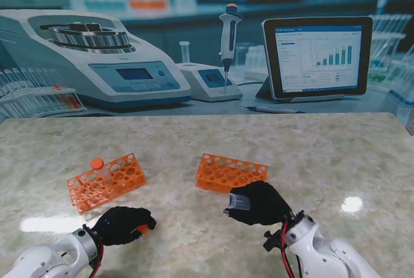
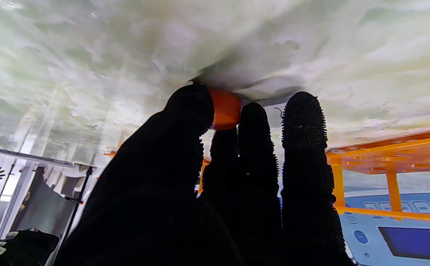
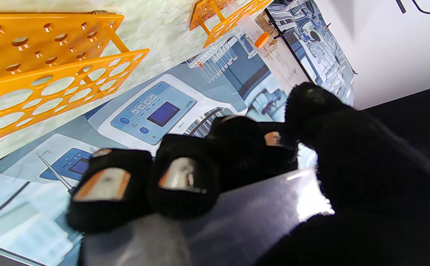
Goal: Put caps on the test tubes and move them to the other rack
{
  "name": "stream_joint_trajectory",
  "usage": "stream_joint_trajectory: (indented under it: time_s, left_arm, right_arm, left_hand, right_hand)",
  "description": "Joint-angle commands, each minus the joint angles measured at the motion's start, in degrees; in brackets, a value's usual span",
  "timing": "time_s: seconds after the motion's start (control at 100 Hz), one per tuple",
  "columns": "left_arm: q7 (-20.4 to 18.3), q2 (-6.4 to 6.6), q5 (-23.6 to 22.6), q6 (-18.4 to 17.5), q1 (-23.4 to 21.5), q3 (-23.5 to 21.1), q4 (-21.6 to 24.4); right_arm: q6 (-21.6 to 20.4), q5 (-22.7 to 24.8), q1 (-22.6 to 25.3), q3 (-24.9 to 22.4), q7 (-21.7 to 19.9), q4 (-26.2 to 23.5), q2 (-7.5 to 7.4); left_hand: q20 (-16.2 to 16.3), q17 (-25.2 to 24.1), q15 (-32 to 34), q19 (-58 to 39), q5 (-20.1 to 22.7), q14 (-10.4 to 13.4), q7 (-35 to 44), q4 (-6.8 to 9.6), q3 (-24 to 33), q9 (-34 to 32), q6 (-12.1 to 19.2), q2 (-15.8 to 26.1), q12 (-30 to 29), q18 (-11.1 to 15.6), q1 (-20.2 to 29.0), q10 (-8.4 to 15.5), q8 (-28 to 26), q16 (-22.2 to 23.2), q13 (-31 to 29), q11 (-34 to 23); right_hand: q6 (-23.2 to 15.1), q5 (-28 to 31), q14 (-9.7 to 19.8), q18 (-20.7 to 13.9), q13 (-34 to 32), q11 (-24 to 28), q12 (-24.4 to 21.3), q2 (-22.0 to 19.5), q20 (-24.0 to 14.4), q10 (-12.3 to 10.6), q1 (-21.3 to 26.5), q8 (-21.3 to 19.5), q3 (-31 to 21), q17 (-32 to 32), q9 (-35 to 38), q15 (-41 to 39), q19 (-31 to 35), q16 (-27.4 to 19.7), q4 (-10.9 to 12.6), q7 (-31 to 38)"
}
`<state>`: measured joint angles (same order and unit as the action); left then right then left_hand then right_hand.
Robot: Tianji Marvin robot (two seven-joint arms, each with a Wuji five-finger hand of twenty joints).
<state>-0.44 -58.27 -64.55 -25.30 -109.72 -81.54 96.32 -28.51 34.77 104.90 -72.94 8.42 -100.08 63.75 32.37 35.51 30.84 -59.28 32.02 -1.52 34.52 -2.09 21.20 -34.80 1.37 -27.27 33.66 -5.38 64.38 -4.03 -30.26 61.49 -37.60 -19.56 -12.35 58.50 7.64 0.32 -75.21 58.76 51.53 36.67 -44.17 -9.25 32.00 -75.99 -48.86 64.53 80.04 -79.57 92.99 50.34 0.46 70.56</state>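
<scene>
Your right hand [image 1: 260, 203] is wrapped around an uncapped clear tube [image 1: 238, 201], held close to the near edge of the marble table [image 1: 323, 155], with its open mouth turned toward your left side. The right wrist view shows the fingers [image 3: 180, 177] curled over the clear wall and the thumb set opposite, a full grasp that should keep the tube from rolling while a cap is pressed on. Your left hand [image 1: 121, 225] sits nearer the near left corner, thumb and fingertips [image 2: 253, 122] pinched on an orange cap [image 1: 143, 228]; in the left wrist view the cap [image 2: 224, 109] looks to be touching the table, so I judge you are only now taking it up.

The two hands are well apart, with bare marble between them, so the cap has not yet met the tube. Bring them together along that near edge, lining the cap with the open mouth.

The left rack [image 1: 107, 181] stands toward the left edge and already carries one capped tube [image 1: 98, 167] in a far-side hole; that suggests it is the receiving rack. The right rack [image 1: 231, 172] lies just beyond your right hand and shows no tubes that I can make out, so the tube in hand may be the last
</scene>
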Motion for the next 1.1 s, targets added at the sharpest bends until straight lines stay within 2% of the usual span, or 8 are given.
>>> stream_joint_trajectory:
  time_s: [0.0, 0.05, 0.18, 0.26, 0.3, 0.49, 0.72, 1.09]
  left_arm:
    - [-1.4, 0.16, -0.6, 0.3, -0.8, 0.8, -2.6]
    - [-1.4, 0.17, -0.3, 0.4, -0.6, 1.1, -2.9]
    - [-1.3, 0.12, 0.2, 0.4, -0.4, 1.3, -3.1]
    - [-1.3, 0.10, 0.3, 0.3, -0.3, 1.4, -3.2]
    - [-1.3, 0.12, 0.3, 0.3, -0.3, 1.5, -3.2]
    - [-1.3, 0.09, 1.1, 0.4, 0.3, 2.1, -4.1]
    - [0.1, -0.04, 1.7, 0.2, 1.0, 2.6, -5.2]
    - [3.7, -0.22, 1.4, -1.3, 2.5, 3.5, -6.8]
  right_arm:
    - [0.2, -0.2, 0.3, 0.2, -0.2, 0.1, 0.03]
    - [0.2, -0.2, 0.4, 0.2, -0.2, 0.1, 0.03]
    - [0.2, -0.3, 0.3, 0.2, -0.2, 0.1, 0.03]
    - [0.2, -0.3, 0.3, 0.2, -0.3, 0.1, 0.03]
    - [0.1, -0.3, 0.3, 0.2, -0.3, 0.1, 0.02]
    - [0.0, -0.3, 0.4, 0.1, -0.3, 0.0, 0.02]
    - [-0.1, -0.4, 0.6, -0.1, -0.5, -0.1, 0.00]
    - [-0.2, -0.7, 0.9, -0.5, -0.5, -0.4, 0.05]
  left_hand:
    - [-2.7, 2.2, -0.6, -0.8, 4.1, 0.2, 5.6, -0.04, -1.2, -1.3, -0.1, -1.9, 1.2, 2.5, 5.0, 1.1, -1.0, 0.0, -3.4, -1.7]
    - [-3.1, 2.9, -0.9, -0.4, 4.4, 0.0, 6.2, 0.28, -1.7, -1.8, -0.1, -2.1, 1.4, 2.8, 6.3, 1.0, -1.1, 0.4, -4.4, -2.1]
    - [-4.5, 4.6, 0.6, -0.1, 6.0, -0.2, 8.8, 0.63, -1.2, -4.6, 0.7, -2.2, 12.6, 2.7, 7.5, 1.1, -1.1, 1.2, -6.3, -1.2]
    - [-4.6, 5.0, 1.1, -0.3, 7.0, -0.6, 9.6, 0.67, -1.1, -5.9, 1.3, -2.5, 13.5, 2.5, 7.5, 1.5, -1.3, 1.0, -6.9, -1.3]
    - [-8.3, 5.3, 1.9, -1.1, 7.4, -0.8, 10.6, 0.57, -0.5, -6.7, 1.6, -2.7, 15.3, 3.6, 7.3, 1.6, -0.7, 0.5, -6.9, 0.1]
    - [-13.4, 7.6, 1.8, 0.1, 10.1, -1.4, 9.9, 0.59, 1.0, -8.4, 1.5, -4.3, 14.6, 4.3, 6.9, 1.2, 1.4, -0.5, -8.6, 0.8]
    - [-14.6, 7.6, 0.6, 0.7, 11.4, -2.0, 10.8, -0.24, 4.2, -9.0, 1.1, -5.5, 14.3, 3.5, 6.3, 0.3, 2.2, 1.0, -9.3, 0.9]
    - [-15.1, 6.6, -0.2, 1.4, 11.9, -2.1, 9.7, -0.21, 6.3, -8.3, 0.2, -6.2, 13.3, 2.9, 6.6, -0.3, 2.9, 1.7, -9.1, 1.2]
  right_hand:
    - [3.3, 4.5, 6.3, -2.5, -0.7, 0.8, 1.5, -0.1, -3.4, 0.2, 2.0, -2.1, -0.5, 3.7, 2.5, -12.8, 18.4, 4.2, -0.6, 4.5]
    - [3.3, 4.4, 6.3, -2.5, -0.7, 0.7, 1.5, -0.2, -3.4, 0.2, 1.9, -2.2, -0.4, 3.7, 2.5, -12.8, 18.4, 4.2, -0.6, 4.5]
    - [3.1, 4.3, 6.3, -2.5, -0.7, 0.7, 1.5, -0.2, -3.4, 0.2, 1.9, -2.1, -0.4, 3.6, 2.6, -12.8, 18.3, 4.2, -0.7, 4.4]
    - [3.1, 4.4, 6.3, -2.5, -0.7, 0.7, 1.5, -0.3, -3.4, 0.2, 1.9, -2.2, -0.3, 3.6, 2.5, -12.8, 18.3, 4.2, -0.7, 4.3]
    - [3.1, 4.3, 6.3, -2.5, -0.7, 0.7, 1.5, -0.2, -3.4, 0.2, 1.9, -2.2, -0.2, 3.6, 2.5, -12.8, 18.3, 4.2, -0.7, 4.3]
    - [2.9, 4.3, 6.3, -2.5, -0.7, 0.6, 1.5, -0.3, -3.3, 0.1, 1.9, -2.2, -0.2, 3.6, 2.5, -12.8, 18.2, 4.2, -0.7, 4.1]
    - [2.8, 4.3, 6.2, -2.5, -0.7, 0.5, 1.5, -0.4, -3.3, 0.2, 1.8, -2.3, 0.0, 3.6, 2.5, -12.7, 18.0, 4.2, -0.7, 4.1]
    - [2.6, 4.2, 6.2, -2.5, -0.7, 0.3, 1.6, -0.5, -3.3, 0.2, 1.9, -2.4, 0.2, 3.6, 2.5, -12.6, 18.0, 4.1, -0.8, 3.9]
